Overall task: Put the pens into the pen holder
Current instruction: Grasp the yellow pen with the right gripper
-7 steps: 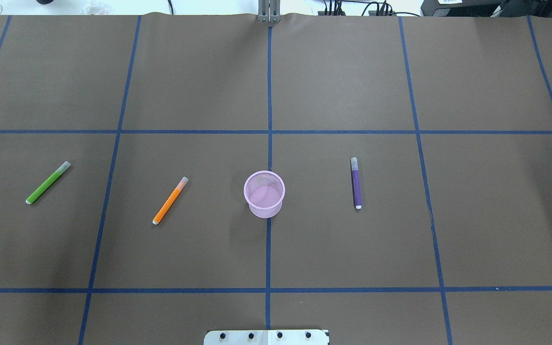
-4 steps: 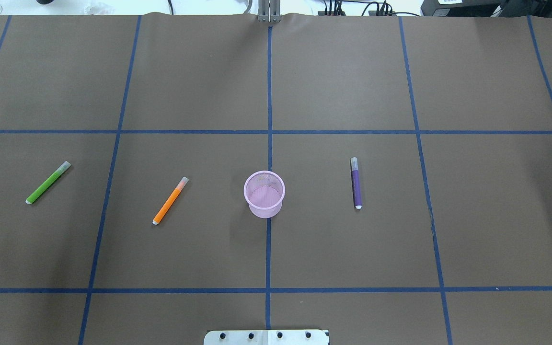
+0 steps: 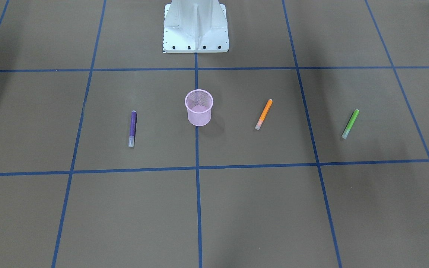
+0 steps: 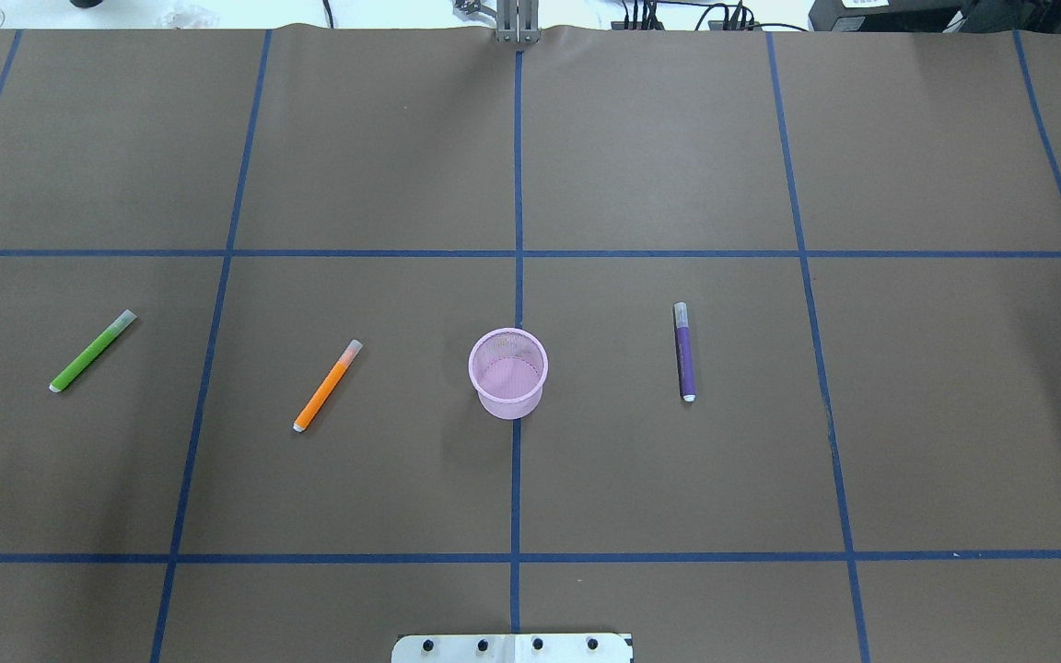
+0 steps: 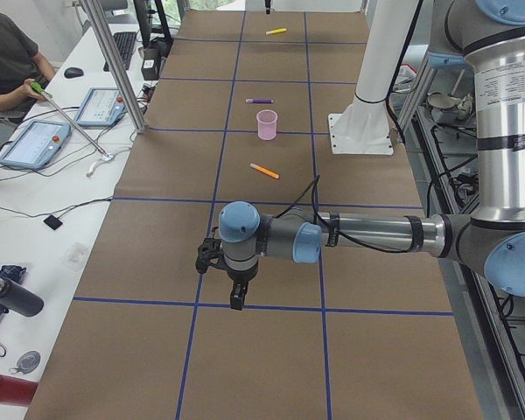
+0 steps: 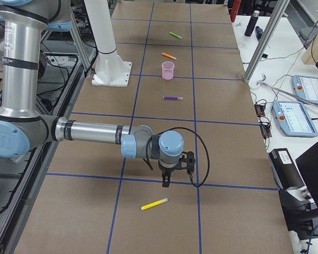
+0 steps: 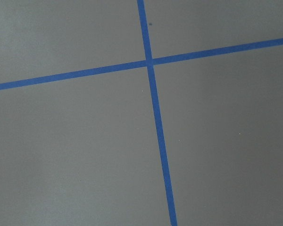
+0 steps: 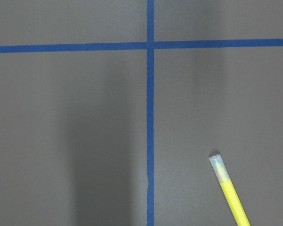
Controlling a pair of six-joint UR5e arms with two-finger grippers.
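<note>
overhead exterior: pen holder (image 4: 508, 406) upright between orange pen (image 4: 327, 385) and purple pen (image 4: 684, 352).

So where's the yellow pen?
In the exterior right view, the yellow pen lies flat on the table at the robot's right end, just past the right arm's tool, far from the pink pen holder.

Brown table cover (image 7: 75, 155), blue tape lines (image 7: 156, 117) crossing nr top centre.
</note>
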